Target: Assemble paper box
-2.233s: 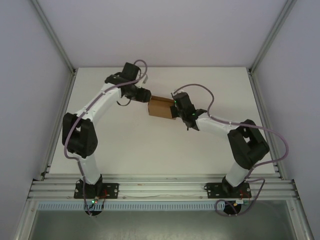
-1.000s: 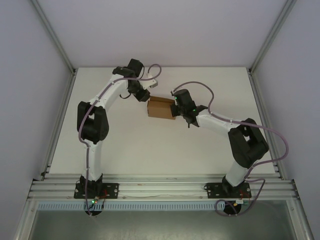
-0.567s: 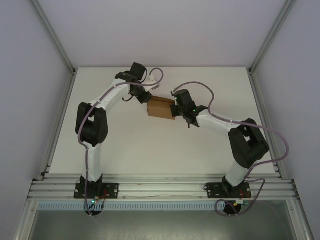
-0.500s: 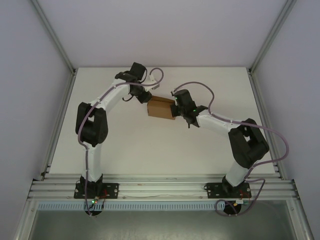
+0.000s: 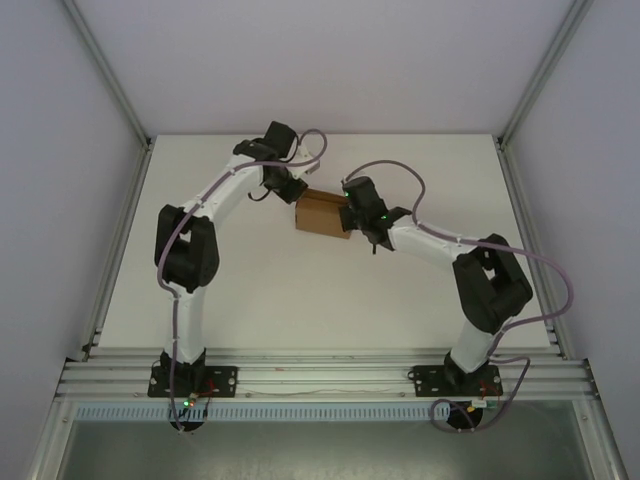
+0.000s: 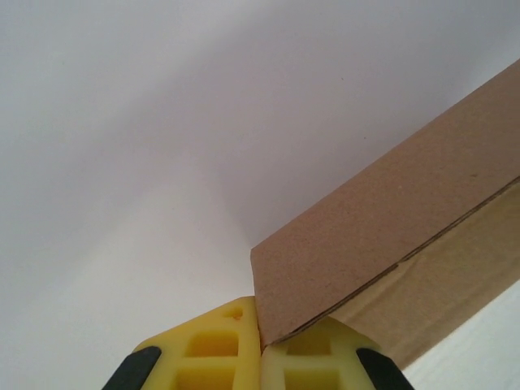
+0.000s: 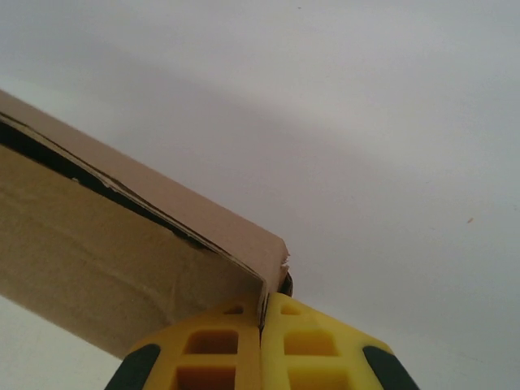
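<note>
The paper box [image 5: 320,212] is a small brown cardboard box in the middle of the white table [image 5: 300,290], between my two grippers. My left gripper [image 5: 298,192] is at its far left corner. In the left wrist view the yellow fingers [image 6: 211,357] are shut together, and the box's [image 6: 390,236] corner touches the left gripper [image 6: 262,349] at the seam, overlapping one tip. My right gripper [image 5: 350,212] is at the box's right end. There it [image 7: 262,321] is shut on a thin cardboard wall of the box [image 7: 97,244], whose edge runs down between the pads.
Aluminium frame rails [image 5: 320,375] run along the near edge and up both sides of the table. Pale walls [image 5: 60,200] enclose the workspace. Purple cables [image 5: 400,175] loop off both wrists above the box.
My left wrist has swung right and come in against the box's far left corner. The box and my right gripper have shifted only slightly.
</note>
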Action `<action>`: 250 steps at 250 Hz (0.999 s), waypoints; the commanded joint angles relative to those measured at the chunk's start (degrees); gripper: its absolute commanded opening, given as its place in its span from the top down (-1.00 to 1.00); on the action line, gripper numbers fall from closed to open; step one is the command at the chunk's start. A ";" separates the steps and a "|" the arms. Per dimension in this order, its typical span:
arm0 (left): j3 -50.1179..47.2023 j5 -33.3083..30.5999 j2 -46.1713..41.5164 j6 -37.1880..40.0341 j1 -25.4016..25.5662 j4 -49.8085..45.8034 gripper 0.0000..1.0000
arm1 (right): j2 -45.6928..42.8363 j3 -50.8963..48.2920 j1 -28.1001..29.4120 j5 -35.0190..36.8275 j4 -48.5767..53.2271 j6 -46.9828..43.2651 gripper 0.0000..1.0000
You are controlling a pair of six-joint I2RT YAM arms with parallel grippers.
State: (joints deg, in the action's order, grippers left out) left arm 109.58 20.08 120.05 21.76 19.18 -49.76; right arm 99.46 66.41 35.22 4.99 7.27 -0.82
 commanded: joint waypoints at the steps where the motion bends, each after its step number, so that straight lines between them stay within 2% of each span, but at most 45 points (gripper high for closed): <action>1: 4.79 1.09 0.82 -14.02 1.08 -7.08 1.00 | 5.37 -1.82 2.07 2.37 15.59 4.14 1.00; 49: 3.58 6.56 -1.98 -22.54 1.27 -9.19 1.00 | 5.00 -1.42 3.95 7.22 17.50 3.86 1.00; 61: 4.94 8.85 -1.58 -22.50 1.32 -10.94 1.00 | 4.80 -1.50 4.40 8.30 17.54 3.39 1.00; 84: 10.54 8.52 0.76 -23.71 1.16 -16.01 1.00 | 5.16 -1.56 4.92 8.84 17.17 2.68 1.00; 122: 15.16 14.34 3.95 -23.50 0.90 -22.12 1.00 | 6.01 -2.18 5.80 10.89 16.75 2.38 1.00; 162: 10.42 8.08 3.64 -25.89 1.08 -20.39 1.00 | 5.51 -2.96 5.75 10.49 16.19 3.23 1.00; 195: 8.49 5.75 3.91 -27.52 1.28 -19.70 1.00 | 5.66 -2.64 5.90 10.97 16.80 3.38 1.00; 229: 6.09 -4.42 3.56 -27.91 2.98 -20.64 1.00 | 5.37 -2.59 5.91 10.84 16.99 4.07 1.00; 250: 1.69 -6.92 1.94 -29.78 4.08 -17.32 1.00 | 5.35 -2.60 5.94 10.49 16.65 4.34 1.00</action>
State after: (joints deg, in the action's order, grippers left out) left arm 116.75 20.05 122.83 -4.78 20.82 -67.20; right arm 100.57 67.57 41.21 18.63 11.51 2.37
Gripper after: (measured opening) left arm 0.063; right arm 0.041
